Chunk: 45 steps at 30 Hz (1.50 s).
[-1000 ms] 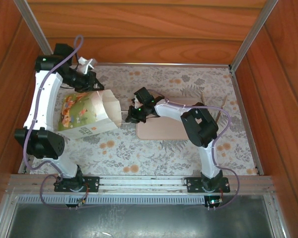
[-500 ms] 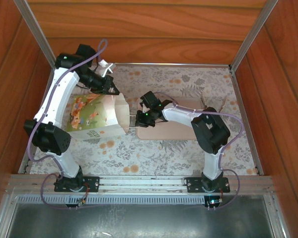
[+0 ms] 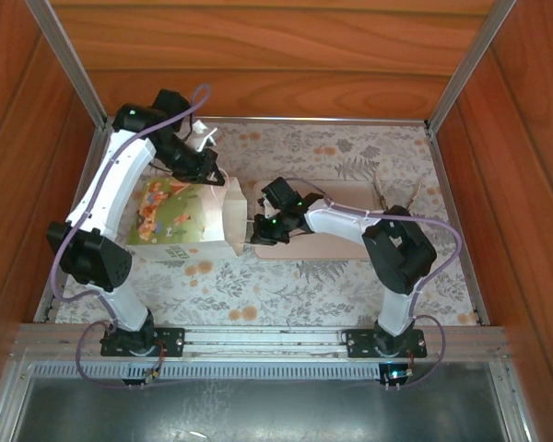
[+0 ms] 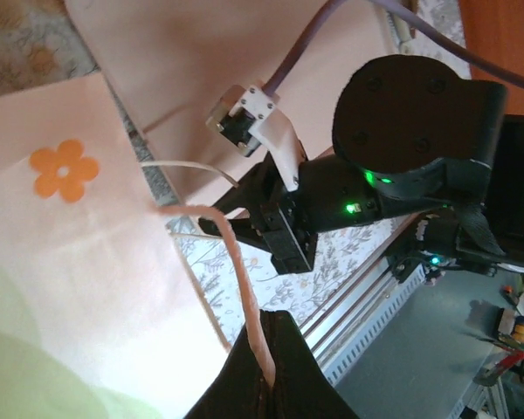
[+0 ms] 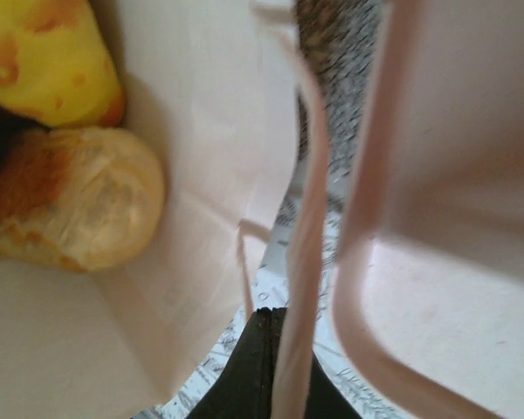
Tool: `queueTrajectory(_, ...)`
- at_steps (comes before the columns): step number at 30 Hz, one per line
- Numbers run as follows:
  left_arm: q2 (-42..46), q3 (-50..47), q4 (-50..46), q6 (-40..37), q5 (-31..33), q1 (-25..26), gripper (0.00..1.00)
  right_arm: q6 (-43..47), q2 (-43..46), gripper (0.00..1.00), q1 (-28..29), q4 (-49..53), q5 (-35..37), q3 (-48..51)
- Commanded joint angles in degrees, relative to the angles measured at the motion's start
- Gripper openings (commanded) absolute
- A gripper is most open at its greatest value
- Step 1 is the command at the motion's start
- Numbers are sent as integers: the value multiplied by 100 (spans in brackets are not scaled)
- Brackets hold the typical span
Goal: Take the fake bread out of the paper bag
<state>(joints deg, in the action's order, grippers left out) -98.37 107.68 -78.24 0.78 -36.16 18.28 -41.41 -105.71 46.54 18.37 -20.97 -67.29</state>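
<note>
I have the bag (image 3: 170, 212) lying on its side on the left half of the flowered counter (image 3: 258, 295), printed face up, mouth turned to the right. Its open edge is just beside the pink tray (image 3: 300, 247).

My left claw (image 3: 217, 178) sits at the far edge of the mouth. Through its wrist camera the fingers (image 4: 271, 358) are squeezed together on a pale cord (image 4: 236, 262) that runs up from between them and bends across the bag's cream side, next to an orange flower print (image 4: 64, 170).

My right claw (image 3: 255, 226) is at the near side of the mouth, over the tray's left end, and both claws are close together. Its dark fingers (image 5: 258, 367) are pinched tight on a second cord (image 5: 301, 262) that rises straight through the wrist view.

Past that cord I can see into the bag: the bread is inside, against the white inner wall. A golden-brown roll (image 5: 79, 209) lies there with a yellow piece (image 5: 44, 52) touching it on the far side. What lies deeper in the bag I cannot tell.
</note>
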Motion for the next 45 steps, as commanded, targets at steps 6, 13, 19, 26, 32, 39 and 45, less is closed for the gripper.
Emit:
queueTrajectory(6, 952, -921, 783, 1132, 1206, 22, 0, -52, -111, 5, 522, -275, -388, 60)
queueTrajectory(13, 1442, -1594, 1312, 1781, 1908, -46, 0, -85, -353, 5, 583, -174, -109, -98)
queueTrajectory(19, 1323, -1599, 1704, 1991, 2396, -198, 0, 34, -770, 4, 565, -164, -285, -618)
queueTrajectory(26, 603, -686, 1759, 1711, 2220, -365, 0, -287, -1362, 4, 566, -472, -458, -1230)
queueTrajectory(32, 234, -267, 1755, 1478, 1889, -483, 0, -803, -1753, 4, 566, -937, -303, -1618)
queueTrajectory(39, -245, 394, 1759, 1045, 1450, -348, 0, -767, -1204, 4, 549, -733, 630, -1244)
queueTrajectory(45, -832, 1067, 1728, 965, 1233, -93, 0, -1194, -970, 4, 540, -1086, 929, -689)
